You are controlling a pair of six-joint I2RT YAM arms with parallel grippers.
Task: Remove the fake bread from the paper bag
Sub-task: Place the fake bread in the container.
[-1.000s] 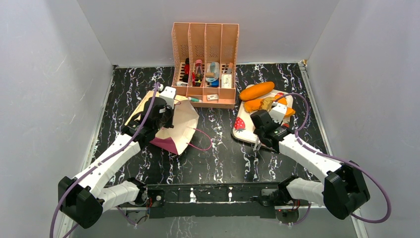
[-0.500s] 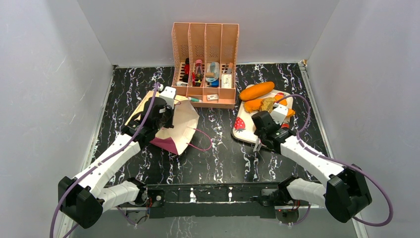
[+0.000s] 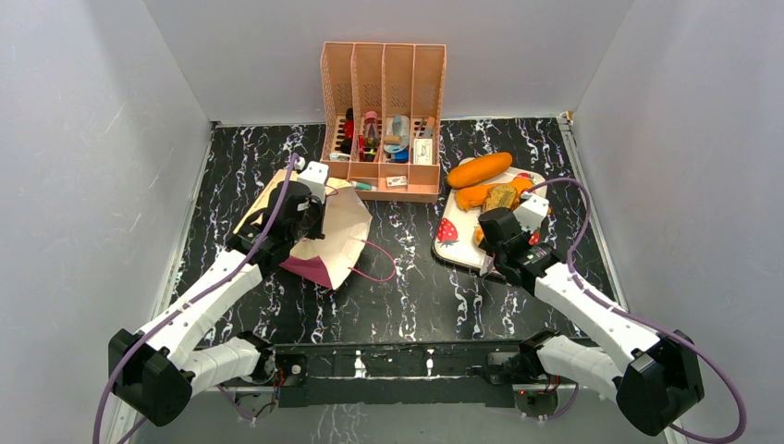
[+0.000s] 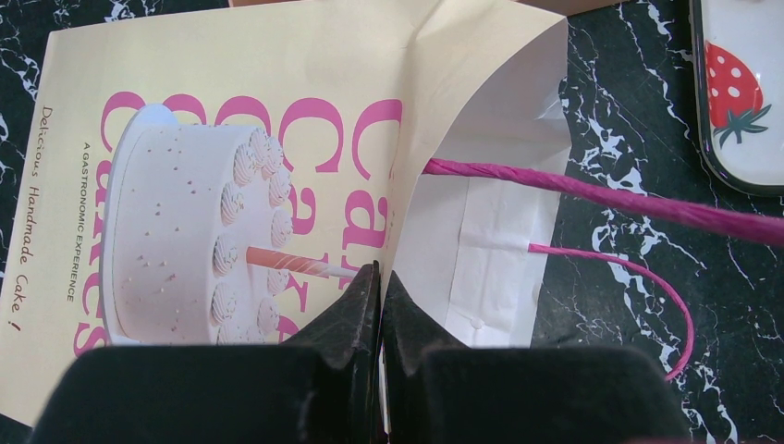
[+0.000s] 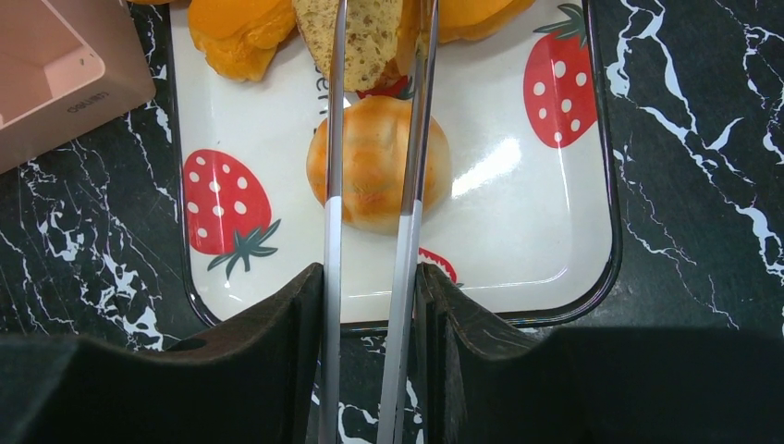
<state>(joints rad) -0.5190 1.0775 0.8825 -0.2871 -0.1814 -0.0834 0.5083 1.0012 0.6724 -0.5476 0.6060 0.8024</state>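
Observation:
The tan paper bag (image 3: 337,231) with "Cakes" lettering lies flat on its side. My left gripper (image 3: 310,215) is shut on the rim of the bag (image 4: 231,111) at its mouth, fingertips (image 4: 370,287) pinching the paper. The white inside (image 4: 481,250) shows no bread. The fake bread lies on the strawberry tray (image 3: 442,248): an oval roll (image 3: 479,169), a knobbly stick (image 3: 474,195) and a round bun (image 5: 379,162). My right gripper (image 5: 370,277) is shut on metal tongs (image 5: 409,231), whose arms cross over the bun and run past the top of the wrist view.
A peach plastic organiser (image 3: 384,102) with small items stands at the back centre, its corner (image 5: 55,83) just left of the tray (image 5: 518,231). Pink cord handles (image 4: 647,203) trail from the bag onto the black marbled table. Grey walls enclose three sides.
My right arm has risen slightly, lifting the tongs a little higher. The left arm and the bag have not moved.

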